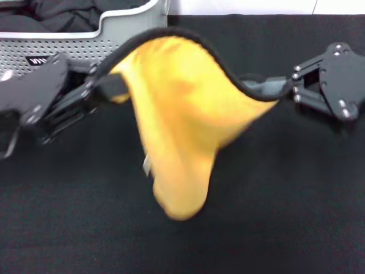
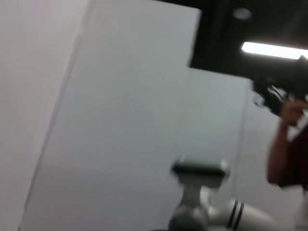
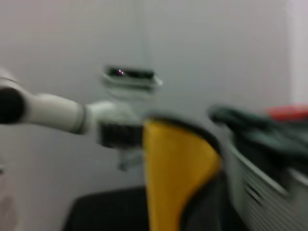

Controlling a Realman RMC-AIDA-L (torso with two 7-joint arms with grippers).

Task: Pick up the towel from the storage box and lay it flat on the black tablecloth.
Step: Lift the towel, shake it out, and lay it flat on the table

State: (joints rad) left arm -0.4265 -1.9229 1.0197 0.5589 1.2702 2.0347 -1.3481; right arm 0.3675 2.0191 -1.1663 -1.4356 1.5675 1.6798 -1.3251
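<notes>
Nearest the robot is the wide matte black tablecloth [image 1: 274, 228] w/ fine grain, covering the surface. Above it hangs the soft bright yellow-orange towel [image 1: 182, 131] w/ black edge trim, out of the box, slung between both arms; its middle sags in a deep pouch and the lowest fold looks close to the cloth or just touching, can't tell which.

Left gripper [image 1: 105, 85] has its fingers closed on the towel's left corner, right gripper [image 1: 268, 88] has its fingers closed on the right corner, approx. level w/ each other. From the right wrist cam the towel [image 3: 175, 178] hangs as a narrow yellow drape in front of the left arm.

Step in hand, as I judge it: spreading before the lay-down. To do it well, draw the corners further apart so the sag tightens, keep both at equal height, then lower the hanging edge first and pull back so it doesn't bunch.

Far left sits the light grey perforated plastic storage box [image 1: 114, 40] w/ curved rim and small black label; inside is a dark black cloth heap [image 1: 63, 16].
</notes>
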